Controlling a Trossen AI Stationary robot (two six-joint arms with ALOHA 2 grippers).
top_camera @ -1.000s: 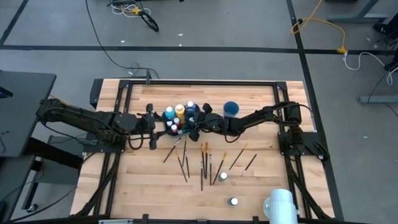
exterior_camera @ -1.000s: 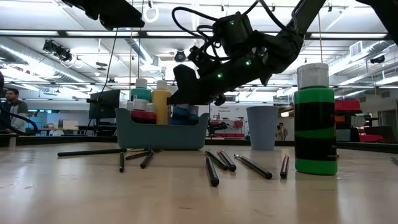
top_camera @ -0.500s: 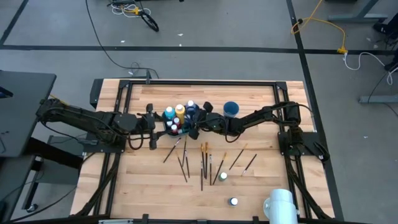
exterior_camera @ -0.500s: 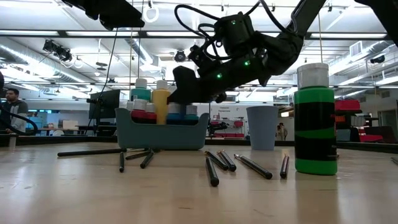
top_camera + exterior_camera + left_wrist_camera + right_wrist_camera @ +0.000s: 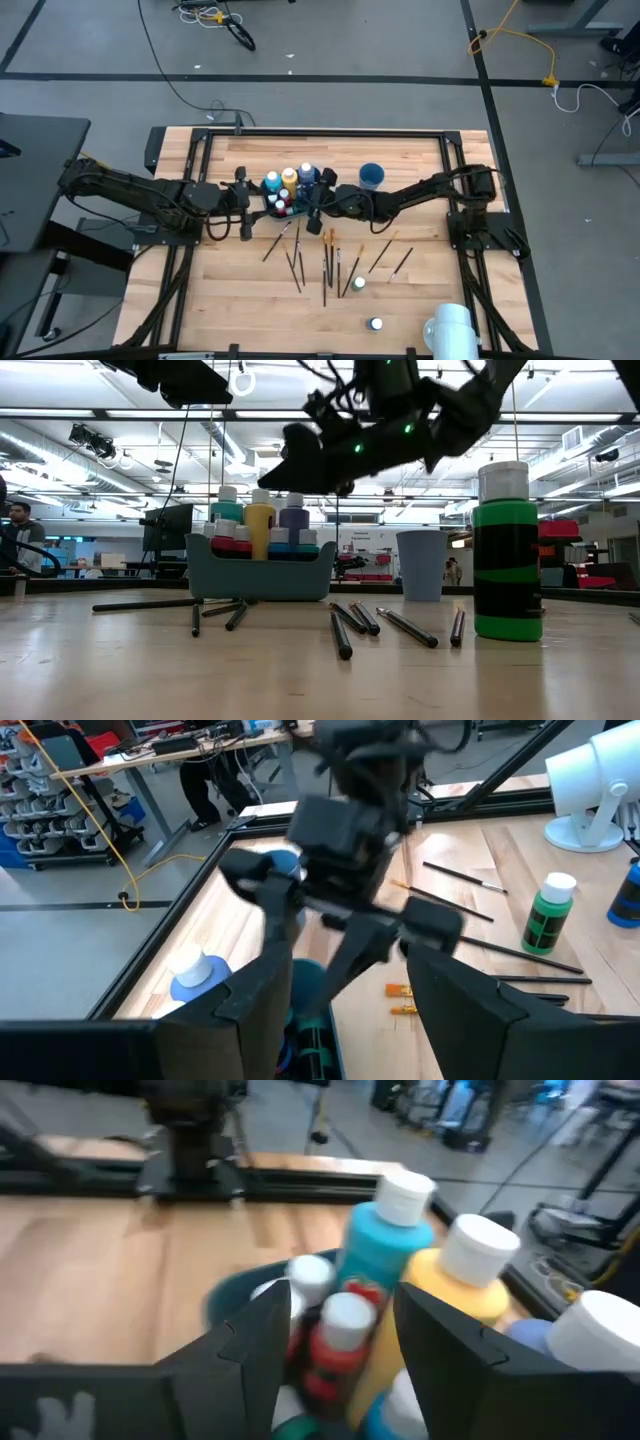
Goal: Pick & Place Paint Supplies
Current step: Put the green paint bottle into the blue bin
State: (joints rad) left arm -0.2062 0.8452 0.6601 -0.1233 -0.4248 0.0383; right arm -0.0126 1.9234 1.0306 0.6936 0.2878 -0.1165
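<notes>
Above the teal bin (image 5: 287,196), near the centre of the table, the right gripper (image 5: 312,199) hangs with its fingers about half open and nothing between them. The left gripper (image 5: 243,200) waits just beside the bin at 9 o'clock, also about half open and empty.

Inside the bin the paint bottles (image 5: 258,528) stand upright and close together: a teal one, a yellow one, a purple one and lower red ones, all with white caps. At 3 o'clock from the bin stands the blue cup (image 5: 371,176); I cannot see what it holds.

Several paintbrushes (image 5: 327,262) lie loose at 6 o'clock from the bin, and farther at 5 o'clock stands a green bottle (image 5: 506,552), with another small bottle (image 5: 375,324) beyond it.

The bottles look light, stiff and smooth, so probably slippery; I would grip the body below the cap. The brushes are thin and light and may roll; mid-handle seems the best hold.
</notes>
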